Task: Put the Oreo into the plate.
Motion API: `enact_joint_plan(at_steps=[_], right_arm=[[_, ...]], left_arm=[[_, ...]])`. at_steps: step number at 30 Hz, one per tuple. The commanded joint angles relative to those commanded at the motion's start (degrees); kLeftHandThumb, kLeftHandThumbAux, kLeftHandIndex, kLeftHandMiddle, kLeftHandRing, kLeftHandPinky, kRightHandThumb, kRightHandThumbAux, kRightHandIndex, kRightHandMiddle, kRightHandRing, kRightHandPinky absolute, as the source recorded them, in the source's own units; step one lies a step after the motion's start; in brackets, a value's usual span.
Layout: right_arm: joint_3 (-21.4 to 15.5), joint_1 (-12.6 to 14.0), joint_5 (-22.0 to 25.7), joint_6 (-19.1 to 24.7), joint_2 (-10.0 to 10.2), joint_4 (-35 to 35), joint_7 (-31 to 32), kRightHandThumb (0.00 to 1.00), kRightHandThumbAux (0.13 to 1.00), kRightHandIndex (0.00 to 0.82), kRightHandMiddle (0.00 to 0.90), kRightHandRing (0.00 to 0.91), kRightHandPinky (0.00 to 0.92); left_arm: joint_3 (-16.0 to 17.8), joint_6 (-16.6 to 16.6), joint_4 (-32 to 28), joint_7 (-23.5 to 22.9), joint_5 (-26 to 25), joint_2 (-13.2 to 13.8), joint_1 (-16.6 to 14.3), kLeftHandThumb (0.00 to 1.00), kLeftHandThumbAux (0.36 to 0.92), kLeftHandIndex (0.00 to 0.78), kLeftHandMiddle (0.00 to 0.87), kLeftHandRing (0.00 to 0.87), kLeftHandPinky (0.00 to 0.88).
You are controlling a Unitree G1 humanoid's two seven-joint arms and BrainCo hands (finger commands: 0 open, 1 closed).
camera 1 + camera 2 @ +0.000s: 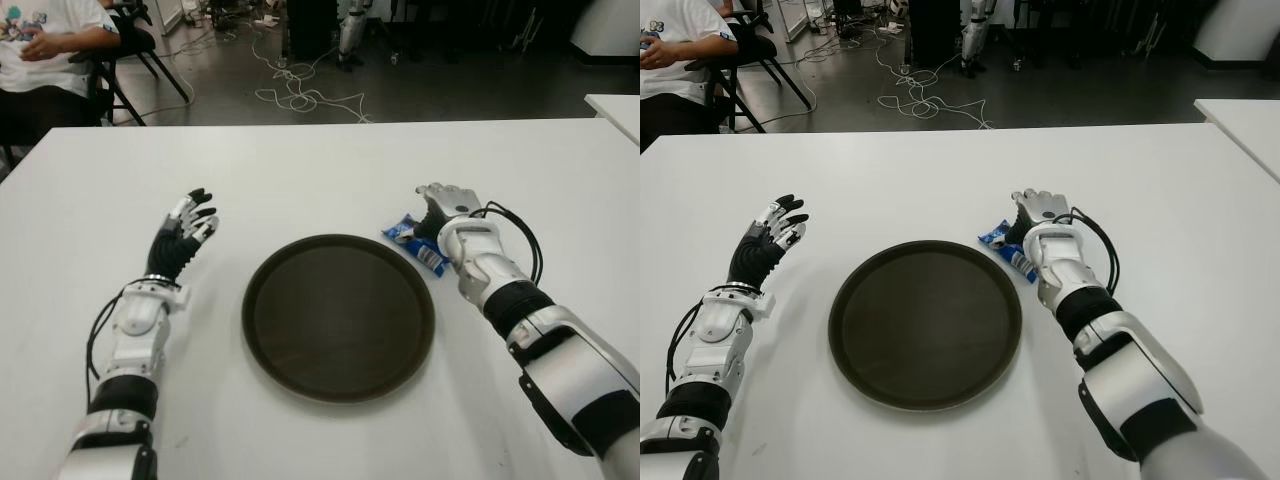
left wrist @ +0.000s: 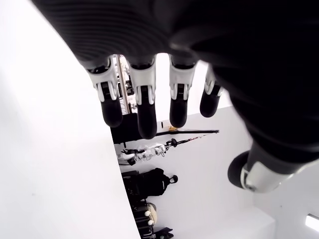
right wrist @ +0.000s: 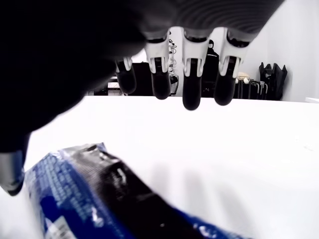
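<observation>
Right hand reaching forward, poised palm-down over the one blue Oreo packet, fingers extended and uncurled, gripping nothing. Packet lying on the white tabletop just beside the single dark round plate. Left hand spread open left of the plate.

Glossy blue plastic Oreo wrapper, smooth dark matt plate, smooth white matt table
</observation>
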Motion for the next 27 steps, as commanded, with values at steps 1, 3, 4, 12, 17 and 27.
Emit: enact_joint_plan(at_steps=[1, 3, 4, 12, 17, 27], right_arm=[[-0.1, 0.0, 0.1, 0.2, 0.0, -0.1, 0.1, 0.000, 0.466, 0.118, 0.143, 0.145, 0.203], [-0.2, -0.1, 0.2, 0.4, -0.1, -0.3, 0.4, 0.000, 0.472, 0.118, 0.147, 0.155, 0.218], [-0.3, -0.1, 0.2, 0.5, -0.1, -0.4, 0.4, 0.000, 0.475, 0.119, 0.149, 0.158, 0.221], [-0.3, -0.2, 0.7, 0.2, -0.1, -0.9, 3.1, 0.000, 0.497, 0.134, 0.162, 0.172, 0.229], [-0.2, -0.2, 0.8, 0.1, -0.1, -1.2, 4.7, 0.000, 0.502, 0.141, 0.172, 0.186, 0.238], [-0.2, 0.1, 1.4, -1.2, 0.1, -1.1, 5.7, 0.000, 0.509, 0.180, 0.207, 0.219, 0.260]], left_arm=[[0.0, 0.0, 0.2, 0.0, 0.0, 0.0, -0.1, 0.181, 0.585, 0.075, 0.145, 0.148, 0.141], [0.1, 0.1, 0.3, -0.1, -0.1, 0.1, -0.1, 0.184, 0.581, 0.078, 0.146, 0.148, 0.152], [0.1, 0.1, 0.3, -0.2, -0.1, 0.1, -0.1, 0.187, 0.581, 0.080, 0.147, 0.148, 0.157], [0.2, 0.7, -0.1, -0.6, -0.6, -0.1, 0.0, 0.213, 0.592, 0.086, 0.153, 0.146, 0.138], [0.2, 0.7, -0.5, -0.7, -0.8, -0.2, 0.3, 0.205, 0.574, 0.075, 0.141, 0.139, 0.132], [0.3, 0.8, -0.9, 0.5, -0.8, -0.8, 0.4, 0.187, 0.582, 0.086, 0.156, 0.153, 0.164]])
